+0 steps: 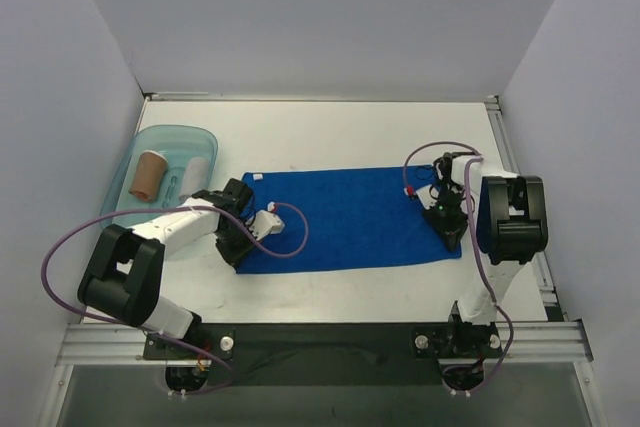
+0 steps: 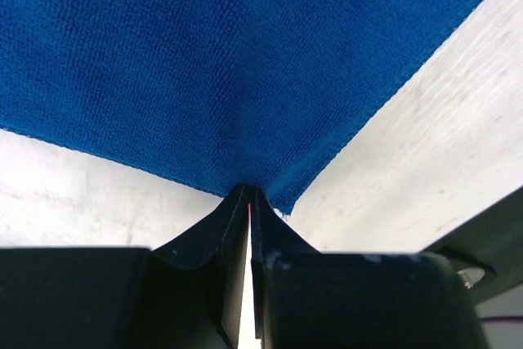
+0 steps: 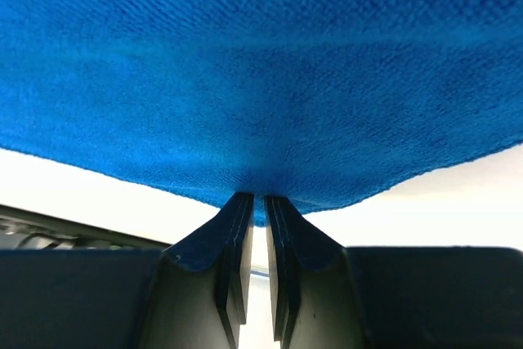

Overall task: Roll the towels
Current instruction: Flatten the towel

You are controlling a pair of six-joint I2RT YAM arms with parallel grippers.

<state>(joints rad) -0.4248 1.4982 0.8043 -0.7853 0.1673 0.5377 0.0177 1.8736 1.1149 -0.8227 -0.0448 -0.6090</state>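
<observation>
Towel (image 1: 350, 217) flat on table (image 1: 330, 132), tub (image 1: 175, 142) at its left holding two rolled towels (image 1: 148, 175)

On my left wrist feed the royal-blue terry towel (image 2: 229, 63) runs off the top and both sides, so I get only 1 corner, and the left gripper (image 2: 249, 194) covers the pinched tip of it. On the right wrist feed the hem dips to the right gripper (image 3: 253, 199), but I can't tell whether it is clamped or merely touching. Overhead, the small white tag (image 1: 257, 177) is too tiny to read, and the left arm (image 1: 175, 222) covers the near end of the translucent teal plastic tub (image 1: 125, 162).
</observation>
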